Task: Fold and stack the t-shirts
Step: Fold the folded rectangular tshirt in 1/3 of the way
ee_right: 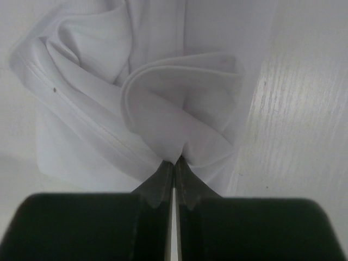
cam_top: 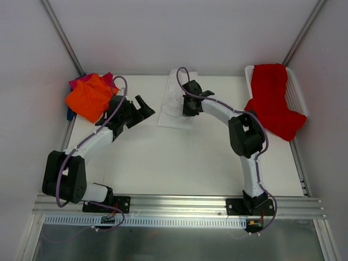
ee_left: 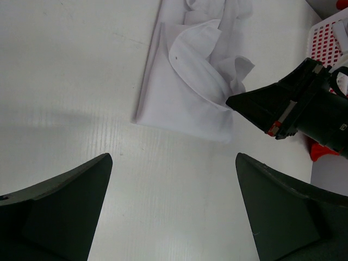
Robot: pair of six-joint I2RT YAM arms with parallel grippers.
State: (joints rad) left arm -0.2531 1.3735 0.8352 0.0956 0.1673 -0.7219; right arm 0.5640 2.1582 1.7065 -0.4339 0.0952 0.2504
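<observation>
Upper centre in the overhead view, the white shirt (cam_top: 169, 116) lies on the counter (cam_top: 163, 160) — light, limp; the right hand (ee_right: 174, 161) pinches a fold, the left hand (ee_left: 173, 159) gapes empty — likely best on a hem.

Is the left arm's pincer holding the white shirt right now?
No, the left pincer is spread wide open over the table, and the white t-shirt lies beyond its fingertips, untouched by them.

The white-and-black left arm (cam_top: 92, 142) angles from the near edge toward the white t-shirt, its black two-finger left gripper (cam_top: 145, 107) spread wide, holding nothing. The right arm (cam_top: 246, 136) bends toward mid far edge, its black right gripper (ee_right: 174, 166) pinched on a fold of the white cloth t-shirt (ee_right: 179, 109).
</observation>
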